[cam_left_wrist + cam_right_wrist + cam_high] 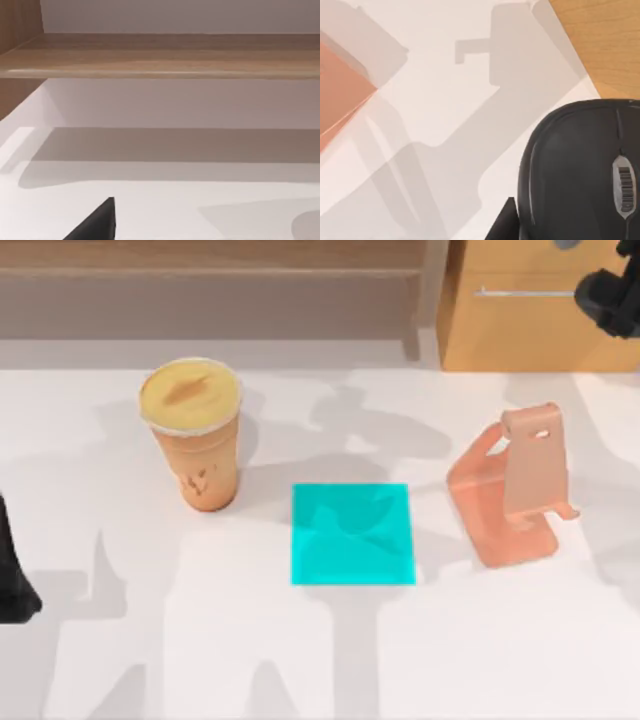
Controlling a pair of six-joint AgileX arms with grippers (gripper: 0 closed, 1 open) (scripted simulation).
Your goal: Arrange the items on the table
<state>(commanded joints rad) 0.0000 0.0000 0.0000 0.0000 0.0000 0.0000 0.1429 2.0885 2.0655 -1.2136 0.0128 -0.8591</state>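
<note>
A tall orange-tan cup [190, 430] with a yellowish lid stands upright on the left of the white table [200, 650]. In the right wrist view a black oval mouse [575, 170] lies close under the camera, beside the wooden cabinet's corner. My right gripper [608, 295] is at the top view's far right corner, in front of the cabinet, and a dark part of it touches or nearly touches the mouse's side. My left gripper [14, 585] is parked at the table's left edge, away from the cup.
A cyan square mat [352, 533] lies flat at the table's middle. A salmon-pink phone stand [515, 485] stands to its right. A wooden cabinet [530, 330] with a metal handle is at the back right, and a wooden shelf [200, 285] runs along the back.
</note>
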